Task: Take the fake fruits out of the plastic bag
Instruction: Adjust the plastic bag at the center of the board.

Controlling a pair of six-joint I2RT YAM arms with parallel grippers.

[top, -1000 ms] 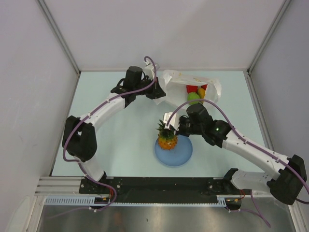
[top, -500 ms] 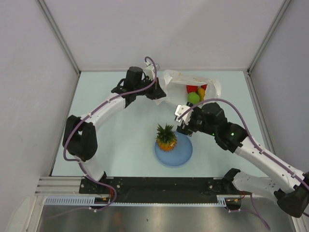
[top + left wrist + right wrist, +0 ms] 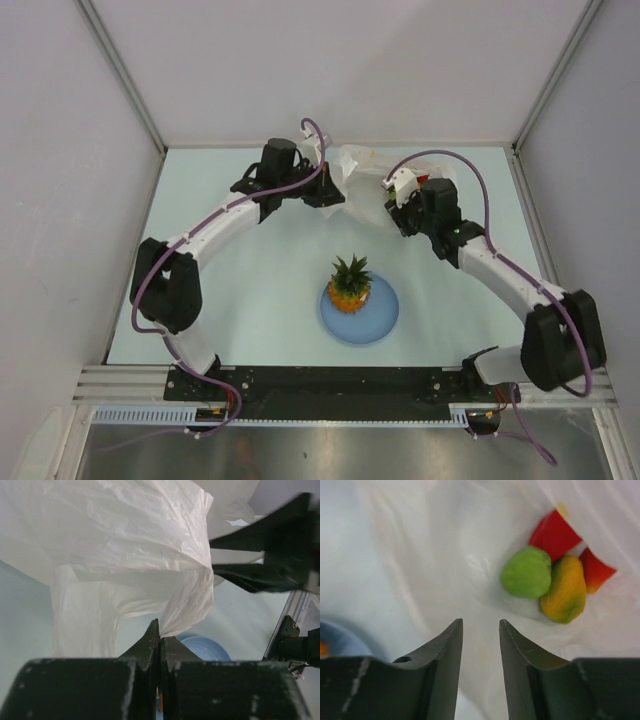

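Observation:
The translucent white plastic bag (image 3: 362, 178) lies at the back of the table. My left gripper (image 3: 160, 636) is shut on its edge (image 3: 186, 611) and holds it up. My right gripper (image 3: 480, 624) is open and empty at the bag's mouth; in the top view it (image 3: 396, 207) covers the fruits. Inside the bag lie a green apple (image 3: 526, 572), a yellow-orange mango (image 3: 564, 590) and red pepper-like pieces (image 3: 554, 534), ahead and to the right of my right fingertips. The orange pineapple (image 3: 349, 284) with its green crown stands on the blue plate (image 3: 381, 321).
The blue plate sits at the front middle of the pale table; its rim shows in the left wrist view (image 3: 210, 650) and at the right wrist view's left edge (image 3: 335, 637). White walls close the table at the back and sides.
My right gripper has let go of the pineapple on the plate and swung back to the bag's mouth, open. The left gripper has not moved.

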